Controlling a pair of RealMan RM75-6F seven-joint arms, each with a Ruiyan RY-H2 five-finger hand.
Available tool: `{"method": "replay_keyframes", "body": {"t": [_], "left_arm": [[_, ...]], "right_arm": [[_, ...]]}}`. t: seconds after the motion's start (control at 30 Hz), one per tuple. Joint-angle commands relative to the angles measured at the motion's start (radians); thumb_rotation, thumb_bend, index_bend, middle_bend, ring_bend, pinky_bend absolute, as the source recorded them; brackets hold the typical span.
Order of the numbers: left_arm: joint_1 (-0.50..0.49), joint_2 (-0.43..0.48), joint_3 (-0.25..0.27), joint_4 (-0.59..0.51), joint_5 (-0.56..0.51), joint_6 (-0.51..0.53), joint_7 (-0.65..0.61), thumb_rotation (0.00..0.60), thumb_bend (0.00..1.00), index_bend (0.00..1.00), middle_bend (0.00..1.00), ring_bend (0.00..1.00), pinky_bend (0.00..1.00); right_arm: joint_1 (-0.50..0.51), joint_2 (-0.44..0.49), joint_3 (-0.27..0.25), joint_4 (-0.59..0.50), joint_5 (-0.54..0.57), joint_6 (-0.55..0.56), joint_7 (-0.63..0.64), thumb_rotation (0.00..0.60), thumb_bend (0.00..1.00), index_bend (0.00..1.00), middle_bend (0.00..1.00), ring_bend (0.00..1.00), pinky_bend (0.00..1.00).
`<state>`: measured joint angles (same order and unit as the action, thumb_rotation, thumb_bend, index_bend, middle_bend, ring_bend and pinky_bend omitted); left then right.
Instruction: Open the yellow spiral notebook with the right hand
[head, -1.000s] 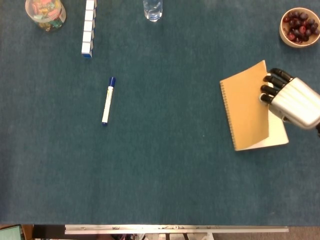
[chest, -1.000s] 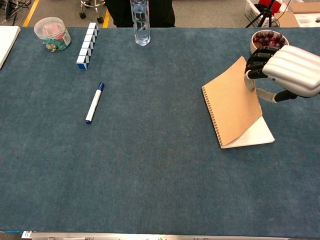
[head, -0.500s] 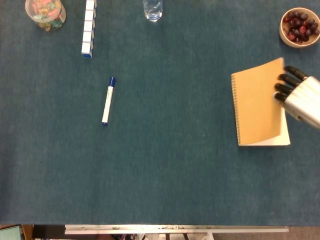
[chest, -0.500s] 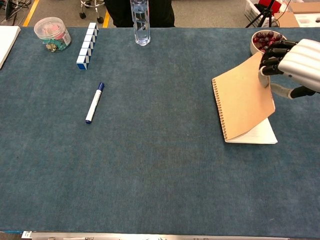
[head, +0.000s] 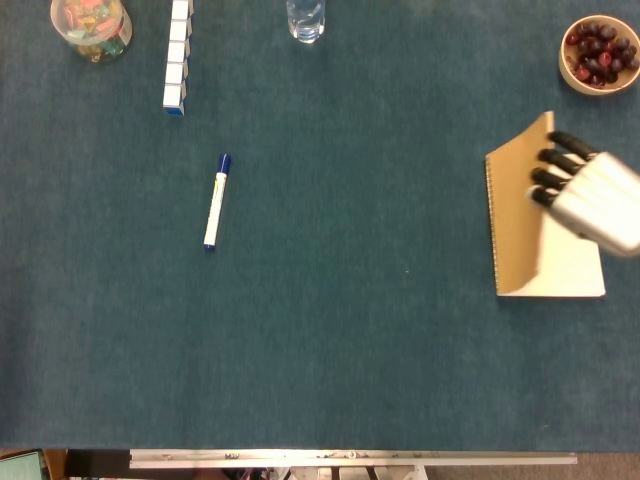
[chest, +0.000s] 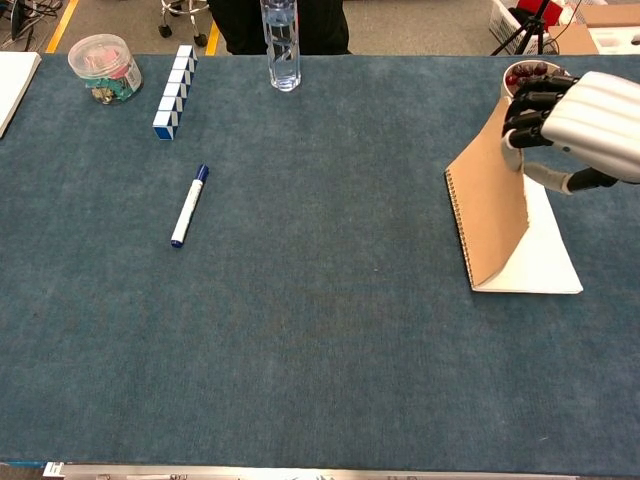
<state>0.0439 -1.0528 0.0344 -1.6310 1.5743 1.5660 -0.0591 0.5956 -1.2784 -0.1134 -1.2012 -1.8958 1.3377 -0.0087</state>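
Note:
The yellow spiral notebook lies at the right of the blue table, its spiral along the left edge. Its tan cover stands steeply raised, and the white first page shows flat beneath it. My right hand grips the cover's free right edge near the top corner, dark fingers over the outside and the thumb behind it, as the chest view shows of that same hand. My left hand appears in neither view.
A bowl of dark red fruit sits just behind the notebook. A blue-capped marker lies left of centre. At the back stand a water bottle, a row of blue-white blocks and a clear jar.
The notebook has slid to the right across the table. My right hand has lifted the cover from a shallow tilt to a steep one, baring more of the white page.

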Motion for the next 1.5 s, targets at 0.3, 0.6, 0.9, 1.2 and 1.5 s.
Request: {"method": "replay_keyframes", "body": {"t": [0.3,0.6,0.9,1.2,1.5], "left_arm": [[0.014,0.014,0.011,-0.002,0.011,0.018,-0.008,0.6,0.49,0.08,0.12,0.02,0.06],[0.016,0.019,0.013,-0.008,0.012,0.019,-0.006,0.6,0.49,0.08,0.12,0.02,0.06],[0.018,0.025,0.014,-0.008,0.007,0.016,-0.01,0.6,0.49,0.08,0.12,0.02,0.06],[0.025,0.031,0.016,-0.005,-0.004,0.013,-0.013,0.6,0.49,0.08,0.12,0.02,0.06],[0.032,0.031,0.018,0.002,-0.005,0.02,-0.022,0.6,0.49,0.08,0.12,0.02,0.06]], "right_arm": [[0.118,-0.118,0.037,-0.018,-0.034,-0.136,-0.038,0.6,0.43,0.8,0.5,0.3,0.22],[0.194,-0.225,0.052,0.048,-0.047,-0.201,-0.042,0.6,0.43,0.8,0.5,0.3,0.21],[0.24,-0.383,0.052,0.189,-0.028,-0.256,-0.03,0.6,0.42,0.8,0.5,0.3,0.22],[0.257,-0.493,0.062,0.278,0.006,-0.29,-0.106,0.6,0.41,0.43,0.3,0.16,0.15],[0.226,-0.559,0.076,0.31,0.058,-0.282,-0.227,0.6,0.26,0.0,0.03,0.0,0.01]]}}
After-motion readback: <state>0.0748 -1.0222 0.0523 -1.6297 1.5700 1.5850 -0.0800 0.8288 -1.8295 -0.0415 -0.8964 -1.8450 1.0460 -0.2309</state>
